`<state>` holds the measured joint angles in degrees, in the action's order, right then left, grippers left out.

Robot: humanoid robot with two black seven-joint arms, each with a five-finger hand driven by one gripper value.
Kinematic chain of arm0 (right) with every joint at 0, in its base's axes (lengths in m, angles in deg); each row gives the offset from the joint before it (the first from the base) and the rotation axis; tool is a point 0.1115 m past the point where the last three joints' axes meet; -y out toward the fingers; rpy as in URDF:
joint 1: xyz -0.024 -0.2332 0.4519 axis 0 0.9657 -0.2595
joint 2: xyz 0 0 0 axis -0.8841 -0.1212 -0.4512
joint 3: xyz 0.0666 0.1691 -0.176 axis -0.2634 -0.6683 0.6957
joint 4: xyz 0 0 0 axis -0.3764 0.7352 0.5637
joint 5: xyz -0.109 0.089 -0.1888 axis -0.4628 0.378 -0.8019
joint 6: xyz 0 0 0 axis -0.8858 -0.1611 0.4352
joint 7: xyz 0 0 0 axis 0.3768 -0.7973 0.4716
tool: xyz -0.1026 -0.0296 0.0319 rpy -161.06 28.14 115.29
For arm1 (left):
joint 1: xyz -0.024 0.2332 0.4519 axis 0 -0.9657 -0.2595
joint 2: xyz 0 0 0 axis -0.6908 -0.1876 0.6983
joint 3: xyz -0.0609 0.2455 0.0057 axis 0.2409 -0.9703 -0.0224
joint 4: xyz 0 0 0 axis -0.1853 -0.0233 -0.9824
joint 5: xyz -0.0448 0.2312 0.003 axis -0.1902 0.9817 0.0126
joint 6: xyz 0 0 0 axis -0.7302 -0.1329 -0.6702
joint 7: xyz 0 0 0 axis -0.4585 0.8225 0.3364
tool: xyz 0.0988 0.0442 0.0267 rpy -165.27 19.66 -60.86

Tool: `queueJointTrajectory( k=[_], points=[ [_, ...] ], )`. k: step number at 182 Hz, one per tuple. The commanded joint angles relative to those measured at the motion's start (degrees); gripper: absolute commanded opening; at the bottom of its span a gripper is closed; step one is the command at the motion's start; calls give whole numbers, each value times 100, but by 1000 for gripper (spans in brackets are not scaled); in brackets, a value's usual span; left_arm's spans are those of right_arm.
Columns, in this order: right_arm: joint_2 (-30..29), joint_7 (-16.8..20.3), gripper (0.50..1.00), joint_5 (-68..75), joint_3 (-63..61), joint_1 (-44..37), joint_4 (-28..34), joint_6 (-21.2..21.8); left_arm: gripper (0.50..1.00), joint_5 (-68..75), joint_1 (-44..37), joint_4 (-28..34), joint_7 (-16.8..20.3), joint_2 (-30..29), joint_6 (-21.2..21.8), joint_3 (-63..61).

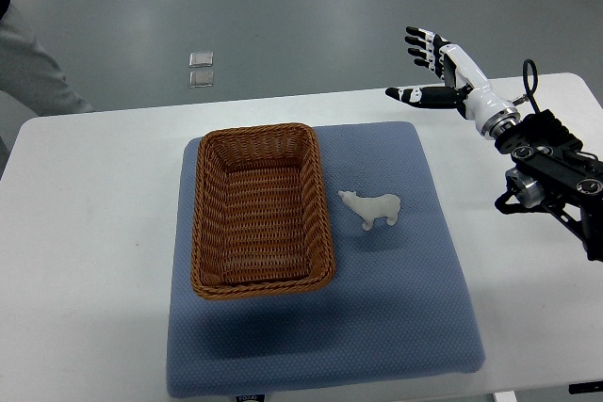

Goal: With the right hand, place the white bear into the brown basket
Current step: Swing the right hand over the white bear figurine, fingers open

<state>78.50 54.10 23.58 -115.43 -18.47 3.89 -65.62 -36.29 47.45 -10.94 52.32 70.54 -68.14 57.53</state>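
Note:
A small white bear (374, 207) stands on the blue mat (396, 317), just right of the brown wicker basket (211, 233). The basket is rectangular and has nothing inside. My right hand (426, 70) hovers above the table's far right side, well up and right of the bear, fingers spread and holding nothing. Its arm comes in from the right edge. No left arm shows.
The mat lies on a white table (85, 233). Beyond the far edge is grey floor with a small clear object (201, 70). A person's trouser leg (28, 63) shows at the upper left.

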Motion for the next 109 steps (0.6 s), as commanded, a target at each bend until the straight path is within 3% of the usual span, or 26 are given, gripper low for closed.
queueJointTrajectory(
  k=[1, 28, 55, 109],
  points=[
    [311, -5, 919, -318, 372, -246, 184, 259, 1000, 0, 0, 0, 0, 0, 0, 0],
    [706, 4, 919, -1267, 689, -518, 403, 637, 1000, 0, 0, 0, 0, 0, 0, 0],
    [1040, -5, 919, -2277, 698, -641, 623, 1331, 1000, 0, 0, 0, 0, 0, 0, 0],
    [1594, 4, 919, -2963, 873, -1124, 1282, 2201, 1000, 0, 0, 0, 0, 0, 0, 0]
  ],
)
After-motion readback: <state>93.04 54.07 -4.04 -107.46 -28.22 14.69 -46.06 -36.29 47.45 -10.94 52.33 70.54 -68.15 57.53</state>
